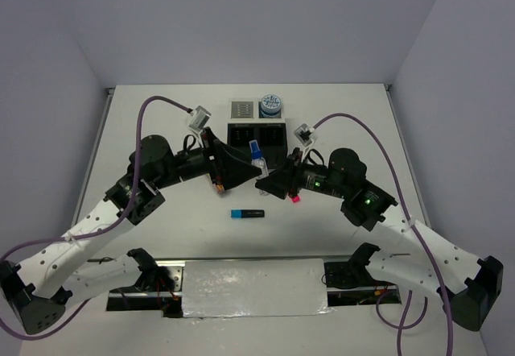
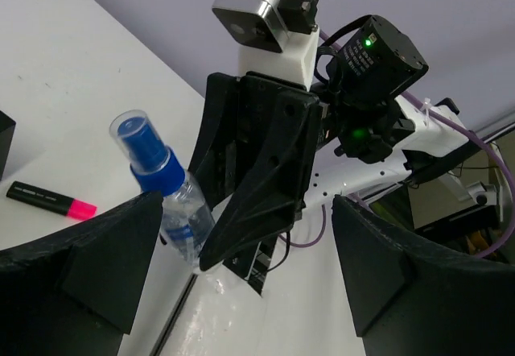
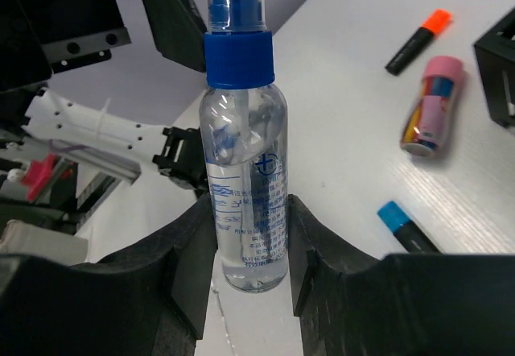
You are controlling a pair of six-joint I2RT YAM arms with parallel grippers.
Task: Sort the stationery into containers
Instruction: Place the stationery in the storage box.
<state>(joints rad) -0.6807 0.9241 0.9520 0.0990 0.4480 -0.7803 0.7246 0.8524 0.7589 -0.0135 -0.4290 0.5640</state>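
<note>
My right gripper is shut on a clear spray bottle with a blue cap, holding it near its base. In the top view this bottle is in front of the black two-compartment box, with the right gripper beside it. My left gripper is open and empty, facing the bottle from the left; in the top view the left gripper is close by. On the table lie a blue-capped highlighter, a pink-capped highlighter, an orange-capped highlighter and a pink multicoloured marker.
A light grey grid tray stands behind the black box. Next to it is a round blue-white roll. The two arms almost meet at the table's middle. A white panel lies at the near edge between the arm bases.
</note>
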